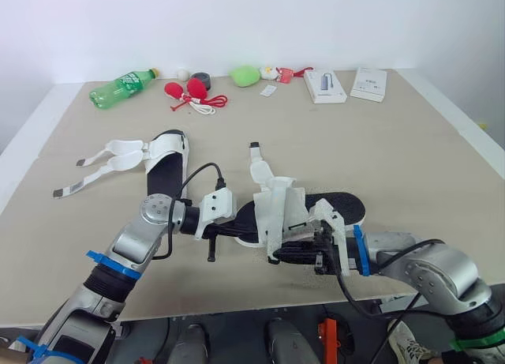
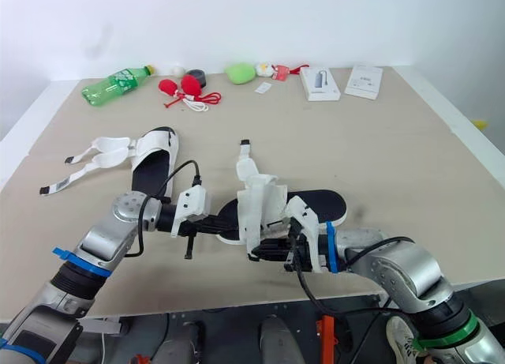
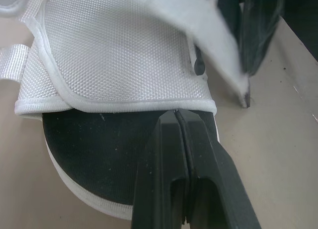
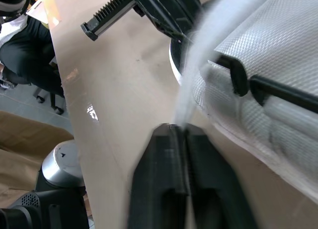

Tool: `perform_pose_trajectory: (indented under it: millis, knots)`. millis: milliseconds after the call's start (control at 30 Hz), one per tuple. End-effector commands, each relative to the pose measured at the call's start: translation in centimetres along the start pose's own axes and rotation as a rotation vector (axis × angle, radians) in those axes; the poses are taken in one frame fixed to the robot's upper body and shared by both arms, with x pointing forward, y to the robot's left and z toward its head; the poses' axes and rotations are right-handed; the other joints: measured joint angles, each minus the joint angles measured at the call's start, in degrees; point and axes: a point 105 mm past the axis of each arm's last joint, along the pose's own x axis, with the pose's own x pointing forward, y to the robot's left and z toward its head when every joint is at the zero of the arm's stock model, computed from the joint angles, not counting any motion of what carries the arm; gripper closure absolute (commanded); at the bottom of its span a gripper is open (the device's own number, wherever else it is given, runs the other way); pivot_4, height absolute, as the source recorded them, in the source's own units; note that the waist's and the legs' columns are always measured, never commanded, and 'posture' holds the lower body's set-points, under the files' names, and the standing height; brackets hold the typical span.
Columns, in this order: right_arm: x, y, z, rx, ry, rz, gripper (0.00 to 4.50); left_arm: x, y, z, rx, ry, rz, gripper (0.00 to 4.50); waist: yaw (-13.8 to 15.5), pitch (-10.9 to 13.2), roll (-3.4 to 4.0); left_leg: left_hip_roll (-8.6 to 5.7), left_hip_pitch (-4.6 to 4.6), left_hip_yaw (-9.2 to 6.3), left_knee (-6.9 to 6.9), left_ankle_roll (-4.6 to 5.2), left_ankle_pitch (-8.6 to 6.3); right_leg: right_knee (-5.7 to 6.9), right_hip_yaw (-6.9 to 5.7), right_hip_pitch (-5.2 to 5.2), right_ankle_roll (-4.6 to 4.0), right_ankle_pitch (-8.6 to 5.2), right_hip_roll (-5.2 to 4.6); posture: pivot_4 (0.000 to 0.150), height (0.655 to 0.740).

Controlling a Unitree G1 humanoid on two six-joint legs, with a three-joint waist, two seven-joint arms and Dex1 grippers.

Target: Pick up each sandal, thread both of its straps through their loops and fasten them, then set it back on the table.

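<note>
Right pincer pinches the strap of the sandal beside it.

Silver arms with blue bands, black cables, white wrists, black fingers.

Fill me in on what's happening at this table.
The robot is working on the near sandal with both arms. Its left gripper is shut, with its tips at the edge of the white upper. The right gripper pinches one white strap. The other sandal lies farther back on the table, its straps spread loose.
</note>
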Motion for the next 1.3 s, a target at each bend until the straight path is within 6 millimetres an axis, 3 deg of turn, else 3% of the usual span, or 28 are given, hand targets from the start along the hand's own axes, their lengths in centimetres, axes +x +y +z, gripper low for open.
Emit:
perform_pose_trajectory:
  millis: [33,133,300,433,533,633,800,900,1300]
  knots:
    - [-0.2,0.0,0.1,0.023,0.0,0.002,4.44,-0.2,0.3,0.4,0.018,-0.008,0.014,4.5,0.0,0.0,-0.01,0.0,0.0,0.0,0.0,0.0,0.0,0.0,0.0,0.0,0.0,0.0,0.0,0.15,0.74]
    - [-0.4,0.2,1.0,0.08,-0.047,0.028,4.44,-0.3,0.5,0.3,0.02,-0.002,0.022,4.5,-0.01,-0.01,-0.02,0.0,0.01,0.0,0.0,0.0,0.0,0.0,0.0,0.0,0.0,0.0,0.0,0.15,0.74]
    - [-2.6,0.2,4.9,0.185,-0.132,0.101,4.44,-0.5,0.8,-0.1,0.039,0.016,0.034,4.5,-0.12,0.01,-0.03,0.0,0.0,0.03,0.01,0.0,0.0,0.0,0.06,-0.01,0.03,0.05,0.0,0.15,0.74]
    - [-4.7,-0.9,9.5,0.151,-0.173,0.089,4.44,-0.7,0.8,-0.5,0.055,0.029,0.031,4.5,-0.15,0.02,-0.05,0.01,0.02,0.05,0.06,0.01,0.01,0.0,0.07,0.0,0.03,0.12,0.02,0.15,0.74]
    - [-5.4,-2.5,10.9,0.141,-0.159,0.025,4.44,-0.7,1.1,-0.5,0.065,0.03,0.041,4.5,-0.16,0.02,-0.06,0.02,0.0,0.05,0.04,0.01,0.0,-0.03,0.07,-0.02,0.01,0.1,0.03,0.15,0.74]
    - [-5.6,-4.7,9.7,0.137,-0.041,-0.089,4.44,-0.5,1.3,-0.4,0.073,0.025,0.047,4.5,-0.15,0.02,-0.05,0.01,-0.05,0.06,0.0,0.06,-0.03,-0.11,0.07,-0.02,0.01,0.07,0.02,0.15,0.74]
    - [-5.4,-5.7,7.9,0.207,0.08,-0.105,4.44,-0.3,1.2,-0.3,0.078,0.021,0.04,4.5,-0.14,0.02,-0.04,0.0,-0.15,0.07,-0.01,0.24,-0.14,-0.15,0.08,-0.1,0.21,0.12,0.02,0.15,0.74]
    - [-5.0,-5.1,7.4,0.224,0.128,-0.071,4.44,-0.3,1.0,-0.3,0.079,0.018,0.037,4.5,-0.15,0.02,-0.04,0.01,-0.14,0.07,-0.02,0.31,-0.19,-0.15,0.08,-0.1,0.22,0.11,0.04,0.15,0.74]
    - [-4.6,-3.3,9.2,0.307,0.092,0.03,4.44,-0.2,0.8,-0.3,0.078,0.017,0.032,4.5,-0.16,0.02,-0.04,0.01,-0.16,0.07,-0.01,0.32,-0.2,-0.15,0.08,-0.1,0.24,0.1,0.03,0.15,0.74]
